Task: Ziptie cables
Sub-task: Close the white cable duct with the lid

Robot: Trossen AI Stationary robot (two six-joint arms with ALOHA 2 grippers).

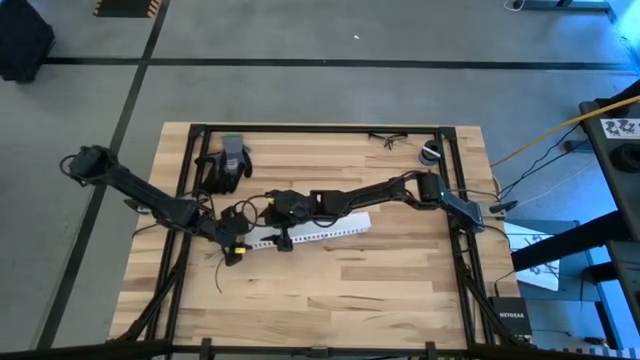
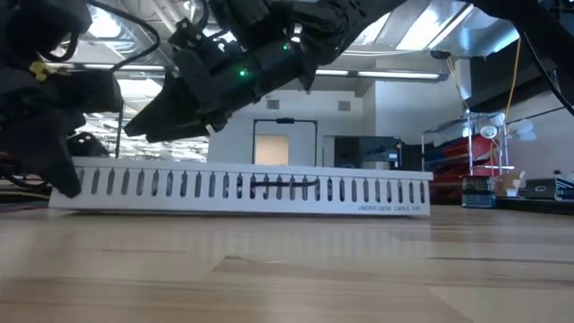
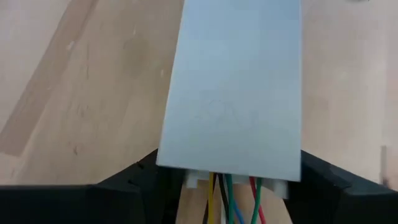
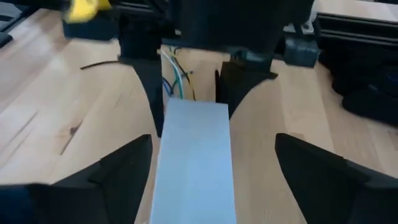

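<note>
A white slotted channel [image 1: 315, 230] lies flat on the wooden table. Coloured cables [image 3: 231, 205] come out of its left end [image 4: 177, 81]. My left gripper [image 1: 243, 238] is at that end, one finger along each long side of the channel [image 3: 227, 186]. My right gripper [image 1: 281, 227] hovers open above the channel a little further right. Its fingers are spread wider than the channel and clear of it [image 4: 211, 174], [image 2: 166, 121]. A thin black ziptie [image 1: 219, 272] lies loose on the table near the left gripper. My left gripper comes at the channel's left end [image 3: 186, 168] slanting down from the table's left, its fingers [image 4: 149, 93] along the channel's two long sides. I cannot tell whether they touch the walls. The channel lies flat on the table.
A black and grey glove [image 1: 228, 160] lies at the far left of the table. Glasses [image 1: 388, 140] and a small roll [image 1: 430, 152] lie at the far right. A black frame [image 1: 320, 130] runs round the table. The near half is bare wood [image 1: 340, 295].
</note>
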